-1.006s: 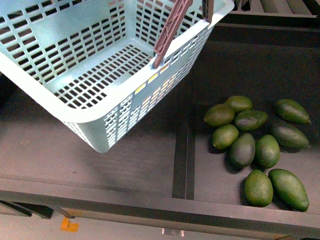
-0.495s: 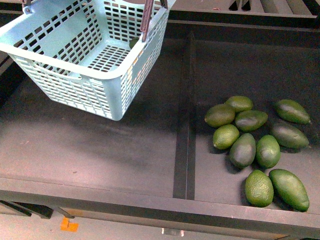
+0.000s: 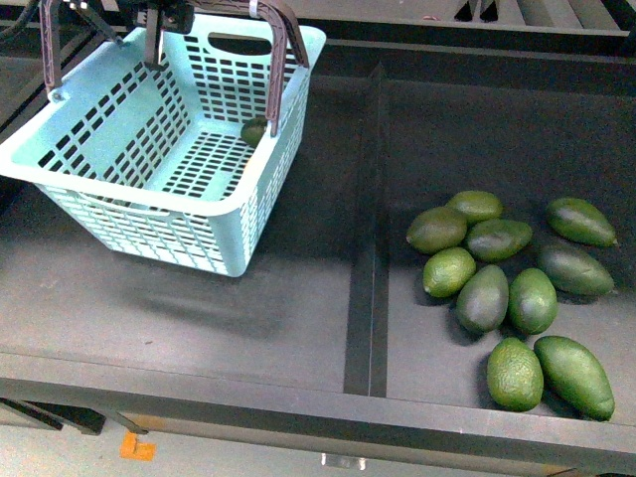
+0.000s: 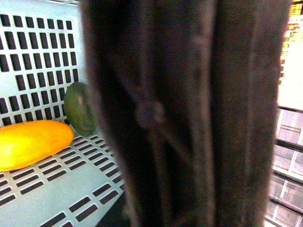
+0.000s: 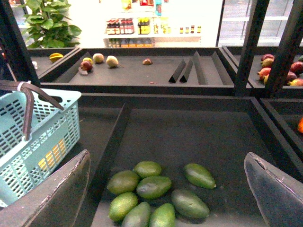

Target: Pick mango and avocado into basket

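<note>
- The left gripper sat at the far left, at the top of the basket; it seemed to grip the brown handles, though the jaws themselves were cropped and the wrist view was blocked by a dark blur, so I cannot tell for sure
- The basket stood on the floor of the left compartment
- Inside it, the mango lay on the slotted floor, long axis running along the floor, with one avocado just beside it, standing against the wall
- The right gripper was spread wide and held nothing, hovering over the right compartment
- The loose avocados lay clustered directly beneath it, well right of the basket
- By my reading, both fruits were in, so only letting go of the handles and backing off remained, a job for the left arm
</note>
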Available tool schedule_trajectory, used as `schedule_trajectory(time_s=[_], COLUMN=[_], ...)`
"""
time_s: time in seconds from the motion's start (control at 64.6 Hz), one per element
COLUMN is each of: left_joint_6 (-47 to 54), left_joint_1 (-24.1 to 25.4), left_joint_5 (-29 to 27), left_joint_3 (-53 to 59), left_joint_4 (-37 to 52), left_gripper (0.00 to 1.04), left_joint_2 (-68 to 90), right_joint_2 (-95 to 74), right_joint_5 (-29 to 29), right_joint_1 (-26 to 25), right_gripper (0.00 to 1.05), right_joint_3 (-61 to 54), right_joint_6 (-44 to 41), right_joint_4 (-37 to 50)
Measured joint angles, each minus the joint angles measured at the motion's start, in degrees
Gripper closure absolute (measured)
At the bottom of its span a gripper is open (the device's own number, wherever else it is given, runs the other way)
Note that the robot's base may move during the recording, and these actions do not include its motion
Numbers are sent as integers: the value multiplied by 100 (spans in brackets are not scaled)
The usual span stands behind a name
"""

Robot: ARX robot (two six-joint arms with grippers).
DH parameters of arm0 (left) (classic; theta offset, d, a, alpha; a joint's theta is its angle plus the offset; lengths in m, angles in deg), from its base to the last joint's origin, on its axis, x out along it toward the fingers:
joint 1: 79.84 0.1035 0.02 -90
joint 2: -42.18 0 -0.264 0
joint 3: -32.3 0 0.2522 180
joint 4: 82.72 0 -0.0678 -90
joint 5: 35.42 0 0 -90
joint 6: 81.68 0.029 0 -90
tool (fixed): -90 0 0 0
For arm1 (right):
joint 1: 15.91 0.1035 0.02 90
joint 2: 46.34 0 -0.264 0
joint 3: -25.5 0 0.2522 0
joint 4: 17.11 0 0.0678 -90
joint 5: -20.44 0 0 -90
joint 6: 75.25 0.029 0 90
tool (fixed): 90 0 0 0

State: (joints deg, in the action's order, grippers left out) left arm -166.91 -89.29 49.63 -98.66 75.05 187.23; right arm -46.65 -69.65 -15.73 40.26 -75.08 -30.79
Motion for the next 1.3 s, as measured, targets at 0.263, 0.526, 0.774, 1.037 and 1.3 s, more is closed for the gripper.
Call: schedule_trajectory(time_s=[0.263,0.526,0.774,1.037,1.3], left_joint_6=[136,2253,7792,8400,8439], left_joint_1=[111,151,411,601,929], left_joint_5=[-505,-315,-33,181,494], left_joint_3=[623,3530,7219,9265,10786], left_joint_4=[-216,2044,6463,6944,7106], left_gripper=[31,21,72,103,103], left_joint_2=[-841,-2944,-4518,-5908,-7217], right_joint_2=[0,0,0,0,0], right_joint_5=[0,0,0,0,-2], right_joint_1=[0,0,0,0,0], right_gripper=[9,9,9,9,9], right_joint_3=[0,0,0,0,0], right_joint_6=[0,0,0,-2,0], right_joint_4=[0,0,0,0,0])
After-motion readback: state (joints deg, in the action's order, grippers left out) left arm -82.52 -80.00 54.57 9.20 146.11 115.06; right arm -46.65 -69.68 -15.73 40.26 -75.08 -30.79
